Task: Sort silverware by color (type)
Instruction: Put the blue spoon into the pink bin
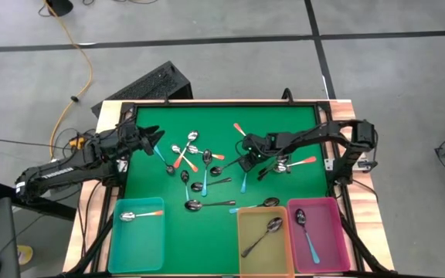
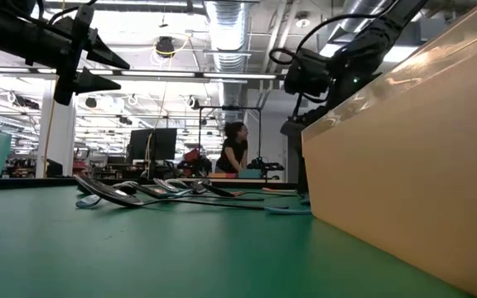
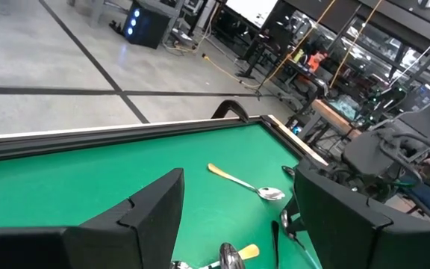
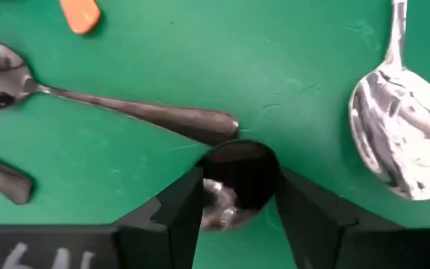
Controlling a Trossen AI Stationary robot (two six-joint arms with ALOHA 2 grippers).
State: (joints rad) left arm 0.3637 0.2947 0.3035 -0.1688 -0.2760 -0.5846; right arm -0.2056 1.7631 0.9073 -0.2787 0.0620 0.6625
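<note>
Right gripper (image 4: 239, 196) fingers straddle spoon bowl (image 4: 234, 183); open green mat (image 4: 222, 67) ahead.

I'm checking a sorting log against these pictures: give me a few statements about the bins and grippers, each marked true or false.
1. The teal bin holds an orange-handled spoon. True.
2. The yellow bin holds nothing. False: a dark-handled spoon lies in it.
3. The pink bin holds a blue-handled spoon. True.
4. The left gripper is shut on a spoon. False: it is open and holds nothing.
5. The right gripper is down among the spoons on the green mat. True.
</note>
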